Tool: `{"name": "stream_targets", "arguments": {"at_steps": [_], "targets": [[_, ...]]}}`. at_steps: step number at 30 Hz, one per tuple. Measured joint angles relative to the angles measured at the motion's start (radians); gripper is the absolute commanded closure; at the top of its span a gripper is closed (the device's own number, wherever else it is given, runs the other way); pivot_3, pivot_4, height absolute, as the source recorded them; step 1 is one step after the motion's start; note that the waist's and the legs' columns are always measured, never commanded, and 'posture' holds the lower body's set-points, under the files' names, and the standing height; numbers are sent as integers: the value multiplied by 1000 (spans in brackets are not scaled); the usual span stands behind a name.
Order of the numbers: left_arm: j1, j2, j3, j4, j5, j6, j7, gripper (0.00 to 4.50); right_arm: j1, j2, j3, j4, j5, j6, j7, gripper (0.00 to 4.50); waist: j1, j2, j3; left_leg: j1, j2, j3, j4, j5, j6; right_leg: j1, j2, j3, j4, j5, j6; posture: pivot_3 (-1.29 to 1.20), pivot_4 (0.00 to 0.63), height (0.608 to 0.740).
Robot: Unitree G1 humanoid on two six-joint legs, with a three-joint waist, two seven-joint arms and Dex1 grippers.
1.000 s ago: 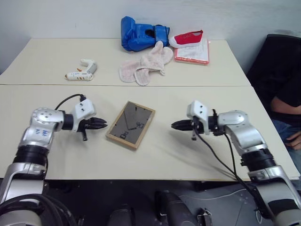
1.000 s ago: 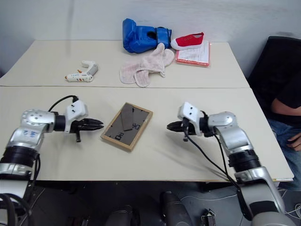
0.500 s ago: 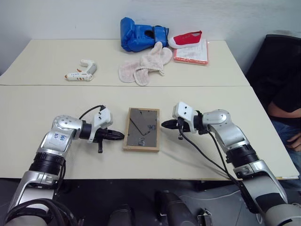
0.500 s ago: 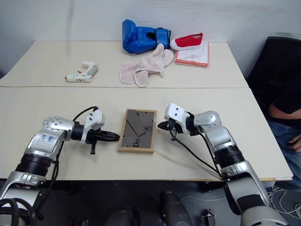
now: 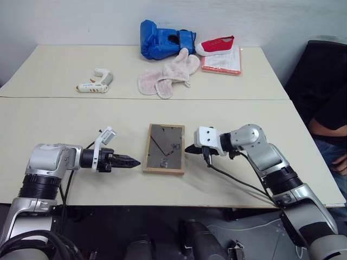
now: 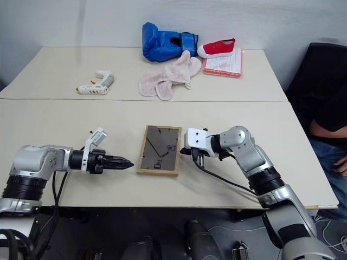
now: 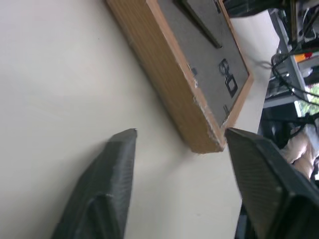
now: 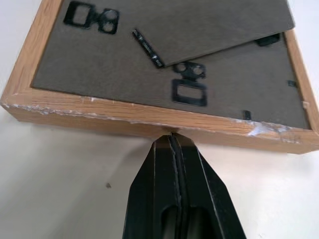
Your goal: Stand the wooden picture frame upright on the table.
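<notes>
Wooden picture frame (image 5: 164, 148) lies face-down on the table (image 5: 49, 116), grey backing up, fold-out stand (image 8: 214, 22) flat against it, sitting between my two grippers in the near half.

Table first: big cream top, seam across. Far side clutter well apart from the work: blue boxing glove (image 5: 161, 38), pink cloth (image 5: 167, 76), red shoe (image 5: 216, 43) on a red-edged pad (image 5: 222, 60), white glue gun (image 5: 95, 81).

Right gripper (image 5: 190, 149) is fully closed, tip pressed on the frame's right long edge, as the right wrist view confirms. Left gripper (image 5: 132, 161) has its fingers (image 7: 112, 189) spread, empty, just beside the frame's near-left corner, not touching.

Step in hand, I judge: get the frame off the table. I'd use the right tip as a backstop and bring the left jaws around the left edge. I'd keep the jaws low and clamp the wood rim, not the backing. Risk: the frame slides or spins on the smooth top if I push unevenly. Stand is not folded out yet.
</notes>
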Motion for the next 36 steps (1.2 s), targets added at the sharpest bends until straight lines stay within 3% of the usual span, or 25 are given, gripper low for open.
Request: {"name": "stream_targets", "arguments": {"at_steps": [2,10,18,21,28,30,33,36], "targets": [[-4,-11,5,-11,-23,23,12,47,2,0,9,0,-18,-10,-6,4500,1,0,0,0,0,0,1,0,0,0,0,0,0,0,0,0,150,740],[-33,-65,-39,-47,-37,48,63,17,3,2,10,2,-54,-37,-26,4500,3,1,-1,1,-1,0,2,0,0,1,-1,0,-1,0,0,0,150,740],[-80,-202,-31,-45,-51,109,155,17,8,20,10,7,-67,-36,-41,4500,14,3,-3,1,-1,-1,4,-1,1,2,-1,0,-1,0,0,0,150,740],[-90,-226,-13,-36,-74,155,182,585,11,20,10,4,-67,-34,-42,4500,11,3,-3,0,-1,-1,4,-1,1,1,-1,0,-1,0,0,0,150,740],[-89,-207,26,-41,-130,187,195,2784,44,18,4,-38,-49,-10,-45,4500,-4,3,-3,0,0,-1,4,0,-2,0,0,0,1,0,0,0,150,740],[-89,-193,54,-48,-151,189,193,3224,64,15,-17,-71,-24,24,-45,4500,-3,3,-3,0,0,-1,4,0,-2,0,0,0,1,0,0,0,150,740],[-87,-177,89,-71,-165,182,197,3229,89,-12,-80,-148,55,139,-28,3936,2,3,-2,0,-1,-1,4,0,-2,0,-1,0,1,0,0,0,150,740],[-80,-175,125,-107,-192,182,209,3229,91,-77,-161,-257,168,302,24,2960,6,3,-2,-1,0,-2,4,0,-1,1,-1,-1,0,0,0,0,150,740]]}}
